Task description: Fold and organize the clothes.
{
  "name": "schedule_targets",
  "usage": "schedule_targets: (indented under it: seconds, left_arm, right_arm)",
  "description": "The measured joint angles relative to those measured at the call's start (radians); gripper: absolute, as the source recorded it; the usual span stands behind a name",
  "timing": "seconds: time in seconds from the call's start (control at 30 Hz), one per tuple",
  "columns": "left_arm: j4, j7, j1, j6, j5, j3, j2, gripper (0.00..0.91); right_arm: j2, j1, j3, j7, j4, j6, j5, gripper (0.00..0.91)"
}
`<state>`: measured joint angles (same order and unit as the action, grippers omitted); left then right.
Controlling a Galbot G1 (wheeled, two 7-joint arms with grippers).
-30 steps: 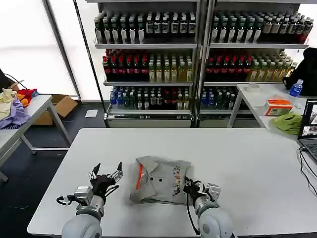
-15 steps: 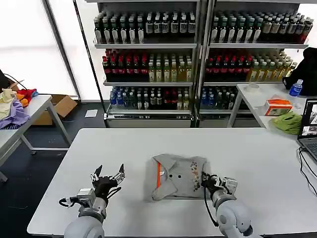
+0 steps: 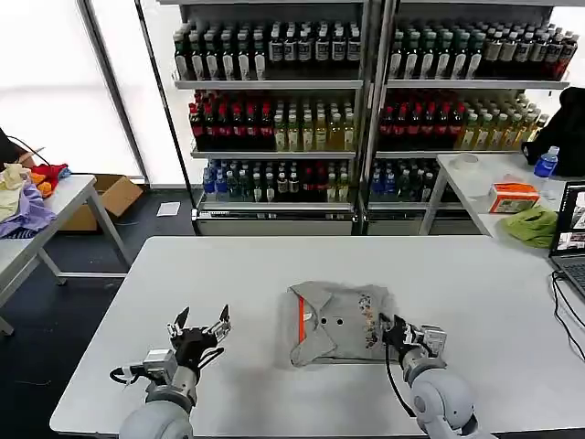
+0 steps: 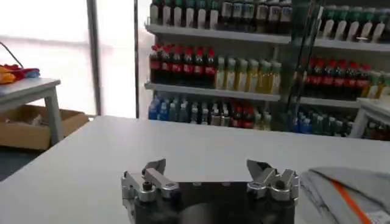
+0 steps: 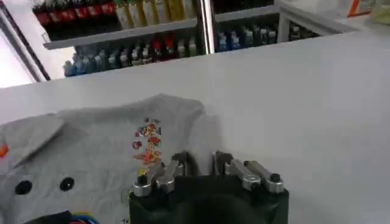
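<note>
One folded grey shirt [image 3: 338,311], right gripper [image 3: 391,327] open at its edge

I think this is a test room made to look like a shop. Behind my white table [image 3: 228,274] stand metal shelves [image 3: 366,91] with many rows of drink bottles [image 3: 274,123], as in a store. But beside them I see work tables, a laptop [image 3: 571,229], a cardboard box [image 3: 110,197] on the floor and bright windows.
</note>
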<state>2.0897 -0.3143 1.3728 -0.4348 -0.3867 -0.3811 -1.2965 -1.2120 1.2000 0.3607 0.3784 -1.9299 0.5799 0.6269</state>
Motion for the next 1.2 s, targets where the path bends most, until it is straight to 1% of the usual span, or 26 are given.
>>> schedule_targets:
  seconds: [0.23,0.43,0.83,1.2]
  left_arm:
    - [0.000,0.000,0.002,0.000,0.005,0.008,-0.007,0.907]
    - [0.004,0.000,0.012,0.000,0.005,0.005,-0.008,0.907]
    - [0.001,-0.001,0.018,0.002,0.008,0.010,-0.012,0.907]
    - [-0.007,0.000,0.017,0.003,0.009,0.010,-0.011,0.907]
  right_arm:
    - [0.010,0.045,-0.015,-0.021,-0.154,0.001,-0.068,0.907]
    - [0.025,0.105,-0.072,-0.011,-0.218,0.001,-0.090,0.907]
    - [0.020,0.159,-0.107,0.068,-0.210,0.000,-0.007,0.907]
    - [0.023,0.187,-0.108,0.116,-0.187,-0.001,0.036,0.907]
